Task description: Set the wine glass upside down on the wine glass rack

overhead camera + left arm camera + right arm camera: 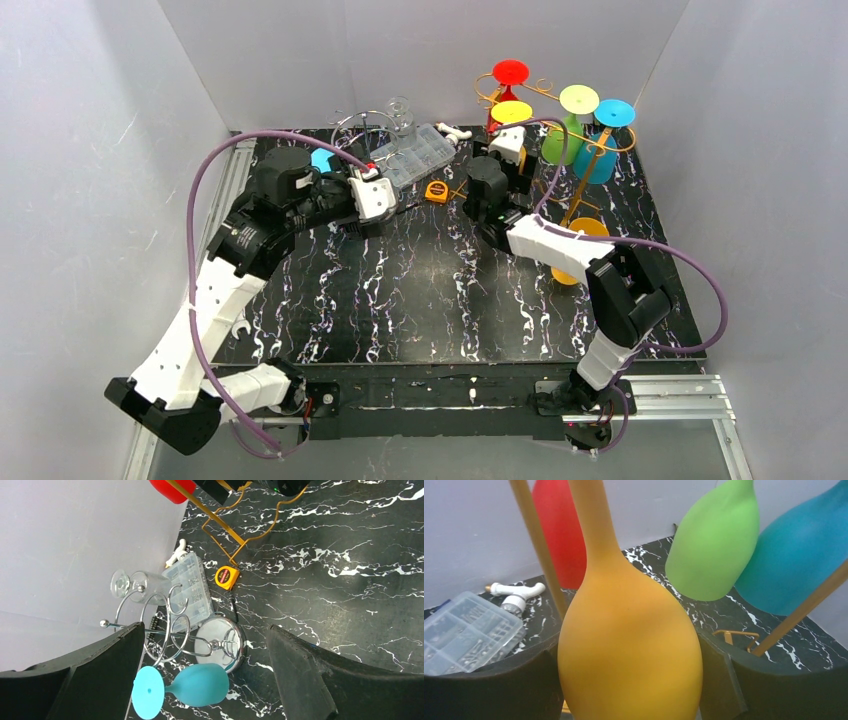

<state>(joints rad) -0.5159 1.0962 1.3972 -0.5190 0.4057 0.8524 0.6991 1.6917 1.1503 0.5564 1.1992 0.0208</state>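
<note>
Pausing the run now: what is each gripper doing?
Left gripper: open, holding nothing.
Right gripper: closed on the orange glass.

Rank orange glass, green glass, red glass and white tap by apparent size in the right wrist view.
1. orange glass, nearest the camera
2. green glass
3. red glass, partly hidden, so unsure against green
4. white tap

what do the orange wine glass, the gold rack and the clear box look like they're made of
Orange wine glass: matte, opaque, even colour with no glints, so likely silicone or plastic, not real glass.
Gold rack: slim rods with a gold sheen, probably coated metal.
Clear box: see-through with moulded compartments, most likely hard plastic.
</note>
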